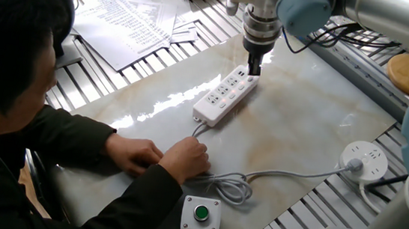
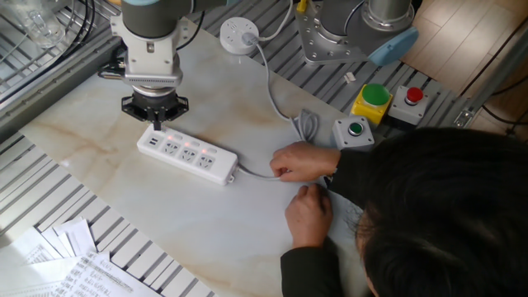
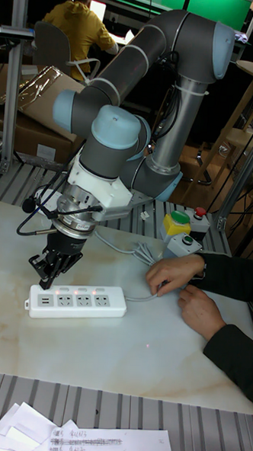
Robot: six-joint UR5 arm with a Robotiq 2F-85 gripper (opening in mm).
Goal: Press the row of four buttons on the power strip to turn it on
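The white power strip (image 1: 224,96) (image 2: 187,154) (image 3: 77,302) lies flat on the marble tabletop. The four buttons (image 2: 188,143) (image 3: 80,290) run along its edge, and some glow red. My gripper (image 1: 254,67) (image 2: 157,122) (image 3: 52,278) points straight down over the strip's end farthest from the cable. Its fingertips come together into one dark tip, shut on nothing. The tip is just above the strip; whether it touches cannot be told. The grey cable (image 1: 289,171) runs to a round white socket puck (image 1: 364,160).
A person's hands (image 1: 185,156) (image 2: 304,161) (image 3: 172,273) rest on the table, one holding the cable near the strip. A grey box with a green button (image 1: 201,215) (image 2: 355,130) sits close to them. Papers (image 1: 135,17) lie beyond the marble. Red and green push buttons (image 2: 388,99) stand nearby.
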